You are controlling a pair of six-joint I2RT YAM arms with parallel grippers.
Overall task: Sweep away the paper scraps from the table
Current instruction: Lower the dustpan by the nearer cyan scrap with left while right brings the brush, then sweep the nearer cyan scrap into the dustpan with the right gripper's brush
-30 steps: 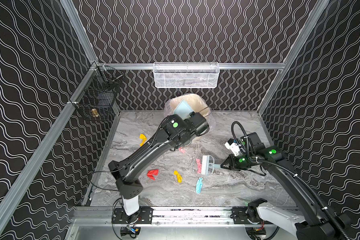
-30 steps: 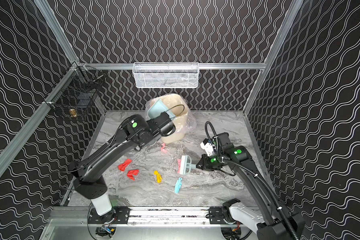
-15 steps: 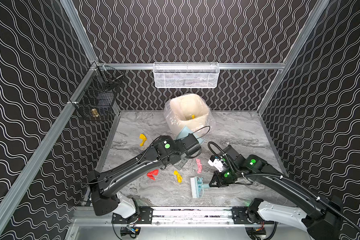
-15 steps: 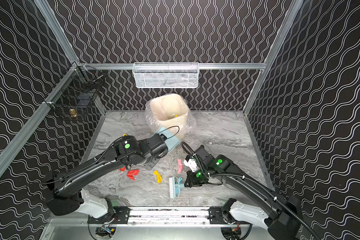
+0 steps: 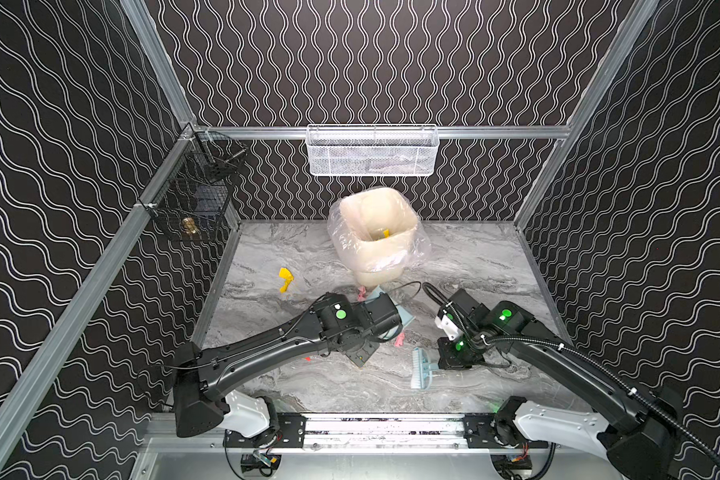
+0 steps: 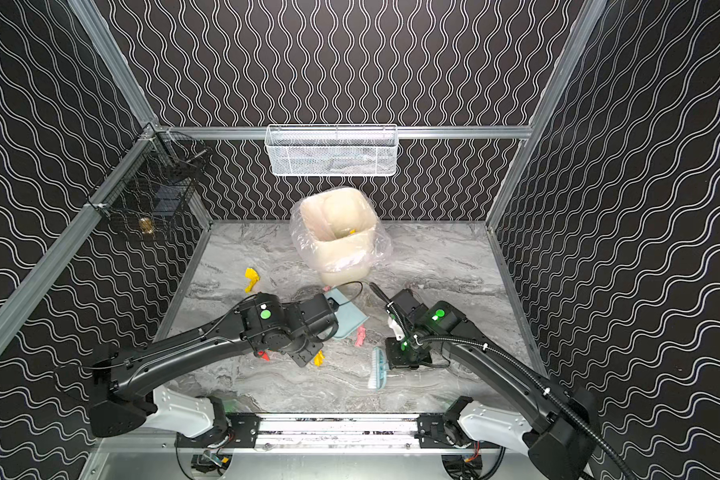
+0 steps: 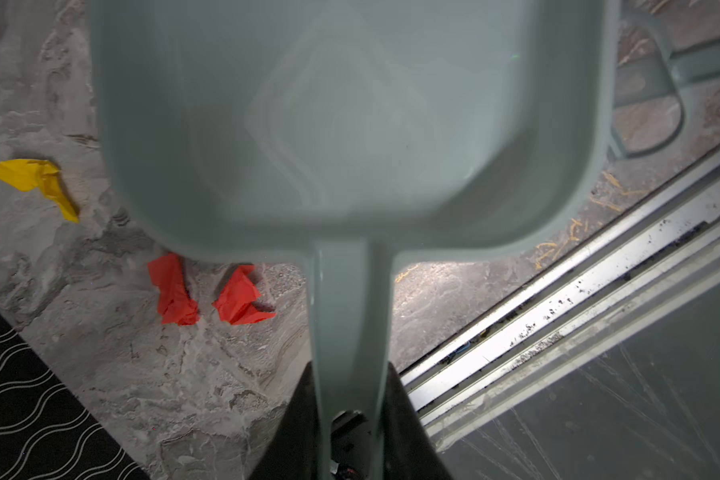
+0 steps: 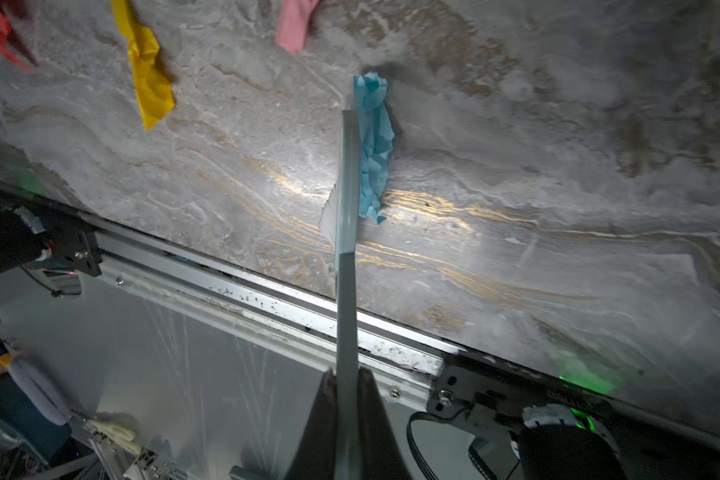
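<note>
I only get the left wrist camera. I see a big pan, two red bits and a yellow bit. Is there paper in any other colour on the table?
Observer: Yes, a blue scrap lies right alongside the brush.
Operator: Who's holding the brush?
Observer: The right claw is shut on its handle.
Operator: Where should the paper end up?
Observer: Probably the bin at the back of the table; a yellow scrap lies inside it.
</note>
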